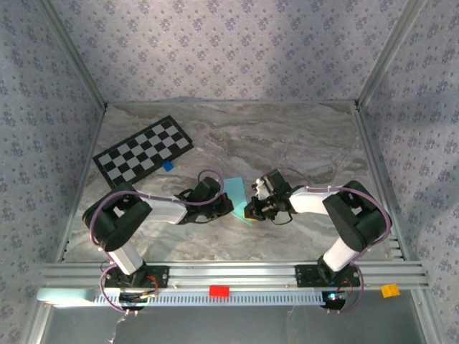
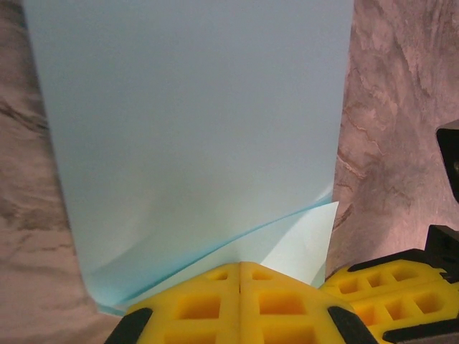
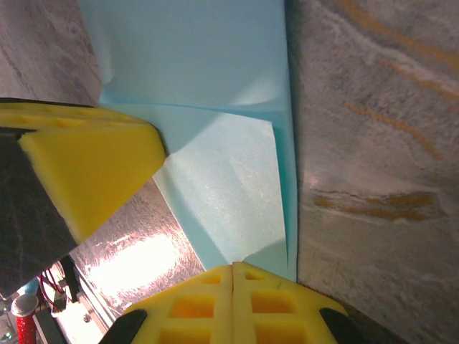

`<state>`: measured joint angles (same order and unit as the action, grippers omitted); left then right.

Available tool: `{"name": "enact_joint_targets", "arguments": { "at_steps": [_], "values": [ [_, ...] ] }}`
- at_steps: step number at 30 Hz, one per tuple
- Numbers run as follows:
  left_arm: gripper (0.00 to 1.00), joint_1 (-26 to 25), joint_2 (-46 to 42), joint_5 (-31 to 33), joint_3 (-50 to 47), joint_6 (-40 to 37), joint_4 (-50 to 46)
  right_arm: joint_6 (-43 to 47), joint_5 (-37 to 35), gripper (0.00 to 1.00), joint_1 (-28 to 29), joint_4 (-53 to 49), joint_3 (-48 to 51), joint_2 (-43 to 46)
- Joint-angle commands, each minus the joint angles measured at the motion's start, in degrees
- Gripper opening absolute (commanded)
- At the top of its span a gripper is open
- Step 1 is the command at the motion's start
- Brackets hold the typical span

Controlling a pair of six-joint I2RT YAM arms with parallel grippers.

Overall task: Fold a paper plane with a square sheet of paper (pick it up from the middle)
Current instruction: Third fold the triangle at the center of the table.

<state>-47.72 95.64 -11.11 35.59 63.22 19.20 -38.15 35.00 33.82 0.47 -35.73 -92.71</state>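
Pinching the square sheet of paper point(image 2: 193, 129) at its near edge, the left gripper point(image 2: 240, 266) has its yellow fingers pressed flat together, a lifted flap curling up at 1 o'clock of the tips. The right gripper point(image 3: 233, 266) is likewise closed on the same sheet, clamping a corner of the folded-over layer.

The sheet looks thin, light and limp. It bows and creases wherever it is nipped, so it will likely tear or crumple if the two arms pull apart. Its smooth face may slide between the pads. A hold close to an edge or a crease line seems safest, with the rest left flat on the table point(image 1: 287, 136).

The wrist views show the doubled layer and the soft fold line. The top view shows what they cannot: the sheet lies near the table's middle between both arms, with the checkerboard card point(image 1: 143, 150) and a tiny dark-blue block point(image 1: 168, 165) at 10 o'clock of it, well apart.
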Motion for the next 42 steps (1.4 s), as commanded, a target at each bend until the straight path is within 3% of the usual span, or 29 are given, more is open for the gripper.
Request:
{"name": "enact_joint_targets", "arguments": {
  "at_steps": [1,13,25,34,42],
  "values": [
    [0.04,2.2,-0.8,5.7,-2.5,-2.0,-4.0,0.0,-3.7,0.00,-0.2,-7.2,2.3,-2.4],
    [0.05,5.4,-3.3,6.0,-6.5,-2.5,-2.0,0.0,-3.5,0.00,-0.1,-7.2,2.3,-2.8],
    [0.10,4.6,-11.7,5.8,-2.5,-4.1,-7.6,-0.6,-3.5,0.00,-0.1,-6.9,2.2,-2.1],
    [0.10,-0.1,-4.5,3.3,1.3,-2.2,-2.3,-0.9,-3.8,0.00,-0.2,-6.7,2.1,-1.9],
    [0.06,-0.2,1.9,5.7,-2.0,1.6,1.1,-0.5,-3.0,0.00,-0.2,-6.1,1.8,-0.7]
  ]
}}
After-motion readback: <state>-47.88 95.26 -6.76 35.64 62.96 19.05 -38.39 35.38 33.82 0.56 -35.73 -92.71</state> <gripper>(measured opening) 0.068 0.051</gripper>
